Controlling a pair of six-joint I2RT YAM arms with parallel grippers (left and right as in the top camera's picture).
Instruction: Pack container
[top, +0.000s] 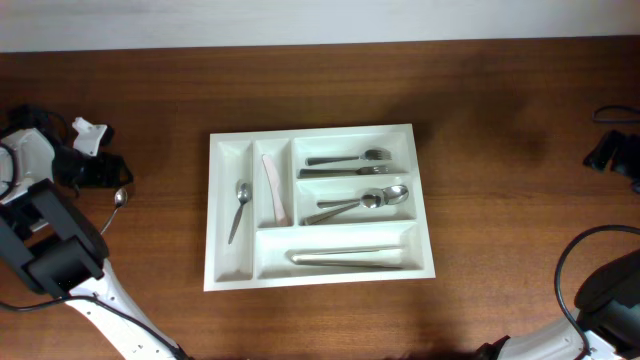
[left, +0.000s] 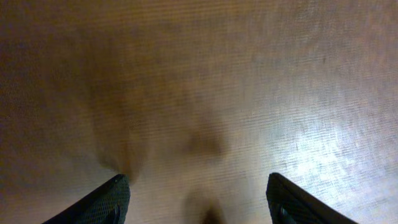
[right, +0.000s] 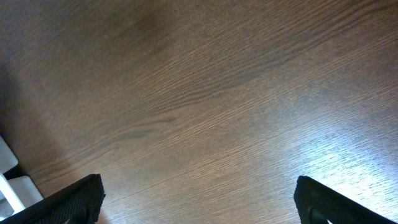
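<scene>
A white plastic cutlery tray (top: 222, 266) lies flat in the middle of a brown wooden table (top: 500, 120); forks (top: 350, 159), spoons (top: 362, 200), knives (top: 345, 258) and a small spoon (top: 240, 204) already sit in its compartments; one loose spoon (top: 119, 199) lies on the wood well to its left, near the left arm. The left gripper (left: 196, 182) hangs over blurred bare wood, its jaws apart and holding nothing; the right gripper (right: 199, 182) is spread wide over bare wood, also empty. The tray looks light, stiff and smooth; its thin outer rim is probably the best hold; tilting it would likely send the cutlery sliding.
</scene>
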